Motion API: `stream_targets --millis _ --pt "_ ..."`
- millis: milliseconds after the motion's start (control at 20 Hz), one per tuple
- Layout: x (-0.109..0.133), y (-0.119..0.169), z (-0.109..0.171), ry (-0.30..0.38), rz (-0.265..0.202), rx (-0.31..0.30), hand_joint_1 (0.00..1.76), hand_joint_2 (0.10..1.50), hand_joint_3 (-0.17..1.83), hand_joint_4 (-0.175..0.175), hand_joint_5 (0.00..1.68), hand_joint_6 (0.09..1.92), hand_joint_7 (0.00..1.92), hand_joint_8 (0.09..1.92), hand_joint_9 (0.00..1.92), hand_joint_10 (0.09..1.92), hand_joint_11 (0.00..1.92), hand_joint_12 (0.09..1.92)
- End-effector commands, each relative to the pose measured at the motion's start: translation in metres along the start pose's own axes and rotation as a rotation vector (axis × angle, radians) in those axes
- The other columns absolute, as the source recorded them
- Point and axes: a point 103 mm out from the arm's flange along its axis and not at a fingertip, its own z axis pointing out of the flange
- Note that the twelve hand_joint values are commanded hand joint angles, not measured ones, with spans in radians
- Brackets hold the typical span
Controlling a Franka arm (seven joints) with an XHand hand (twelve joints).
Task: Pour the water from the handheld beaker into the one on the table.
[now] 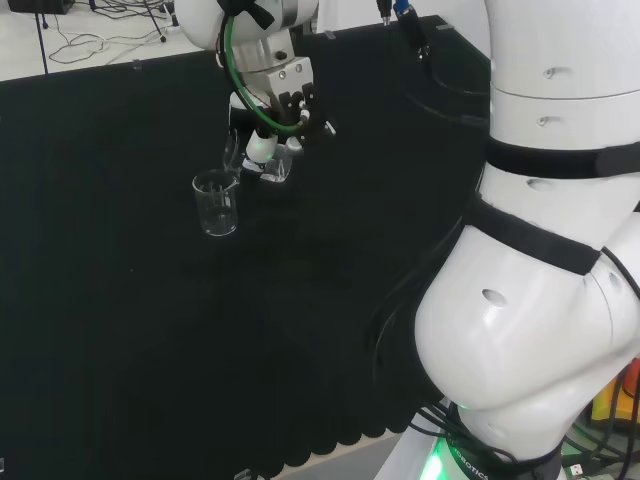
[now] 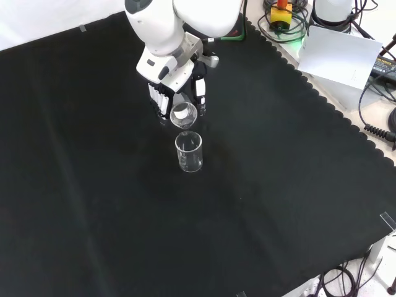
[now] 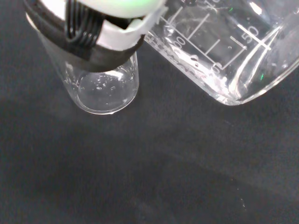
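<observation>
A clear glass beaker (image 2: 189, 151) stands upright on the black cloth, also seen in the head view (image 1: 216, 203) and close in the wrist view (image 3: 103, 86). The hand (image 2: 178, 93) hangs just above and behind it, its fingers curled round a second clear beaker (image 2: 184, 114). That held beaker is tilted, its mouth turned toward the standing one's rim. In the head view the held beaker (image 1: 268, 160) sits to the right of the standing one, under the hand (image 1: 275, 105). The wrist view shows the held beaker's marked wall (image 3: 224, 51). I cannot tell how much water either holds.
The black cloth (image 2: 93, 204) spreads wide round the beakers. Its scalloped edge (image 2: 322, 93) runs along the front view's right side, with a white sheet (image 2: 337, 59) and cables beyond it. The arm's white links (image 1: 540, 250) stand at the head view's right.
</observation>
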Motion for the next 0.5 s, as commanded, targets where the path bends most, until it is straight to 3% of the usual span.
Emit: stream_targets --millis 50,500 --pt "0.009 -0.002 -0.009 -0.046 -0.001 0.011 1.31 1.04 -0.17 -0.175 1.34 0.40 1.40 0.35 1.48 0.48 1.31 0.70" --pt "0.021 -0.002 -0.014 -0.096 -0.002 0.048 1.31 1.04 -0.17 -0.175 1.34 0.40 1.40 0.36 1.48 0.49 1.31 0.70"
